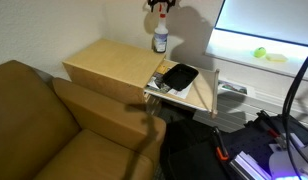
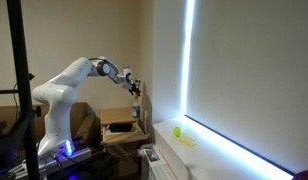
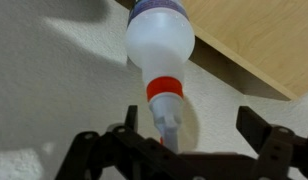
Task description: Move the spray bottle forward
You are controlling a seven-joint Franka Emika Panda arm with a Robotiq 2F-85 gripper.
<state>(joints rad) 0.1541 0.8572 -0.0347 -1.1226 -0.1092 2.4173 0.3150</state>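
The gripper (image 1: pixel 160 6) hangs straight above the spray bottle (image 1: pixel 160 38), jaws spread wide, and in the wrist view the bottle's nozzle (image 3: pixel 166 120) stands in the gap between them. The pale wall (image 1: pixel 114 20) rises close beside the gripper and closes that side. Below it, away from the wall, the wooden tabletop (image 1: pixel 104 62) lies bare as far as the black tray (image 1: pixel 184 72), which sits in the open drawer beside the tabletop. The brown sofa (image 1: pixel 34 110) sits lower, well apart.

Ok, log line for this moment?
spray bottle: upright on wooden table, near wall | gripper: open, above it | grasp: not yet
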